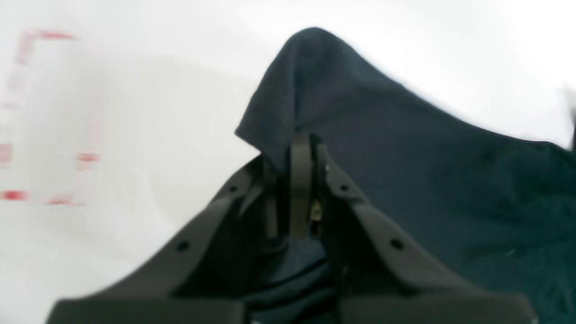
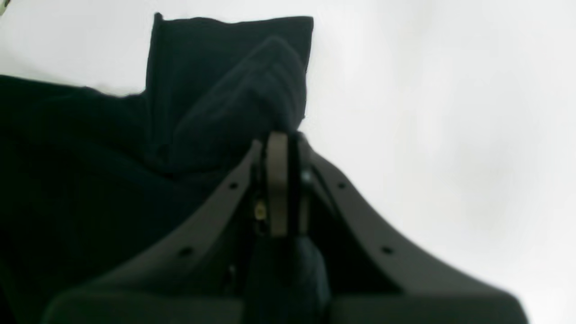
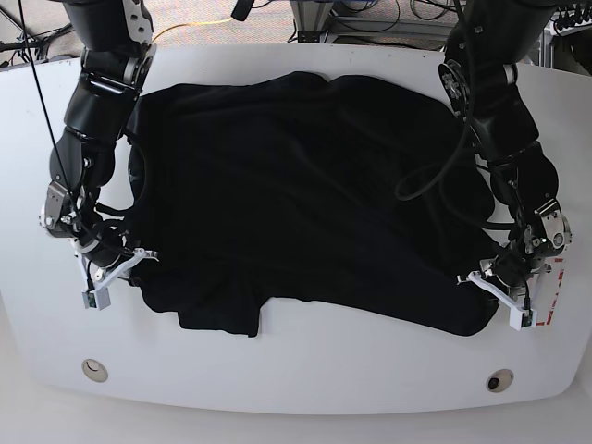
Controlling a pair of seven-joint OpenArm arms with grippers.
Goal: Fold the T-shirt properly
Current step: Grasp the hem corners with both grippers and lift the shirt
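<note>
- Base view: the black T-shirt (image 3: 305, 194) lies spread over the middle of the white table (image 3: 296, 370), rumpled, with its near edge uneven and a flap hanging lower at the near left.
- Left gripper (image 3: 488, 282), at the scene's near right: jaws fully closed on a pinch of the T-shirt's edge; in the left wrist view the cloth (image 1: 405, 157) rises in a peak just beyond the closed fingers (image 1: 300, 180).
- Right gripper (image 3: 129, 264), at the scene's near left: jaws likewise fully closed on the opposite side edge; in the right wrist view a folded wad of cloth (image 2: 234, 94) stands above the fingers (image 2: 276, 180).
- Red tape marks (image 3: 555, 291) show on the table just right of the left gripper.
- Risk 1: each hold looks like a small pinch near the hem, so soft fabric may slip out under tension if the arms lift or pull apart quickly.
- Risk 2: the two grips appear to sit at roughly matching points along the garment, but a mismatch would likely skew the fold line.
- Risk 3: the existing wrinkles and the bunched near-left flap may get trapped inside the fold, leaving a lumpy result.
- Risk 4: whether one or several layers are held cannot be told; a multi-layer pinch would drag extra cloth along.
</note>
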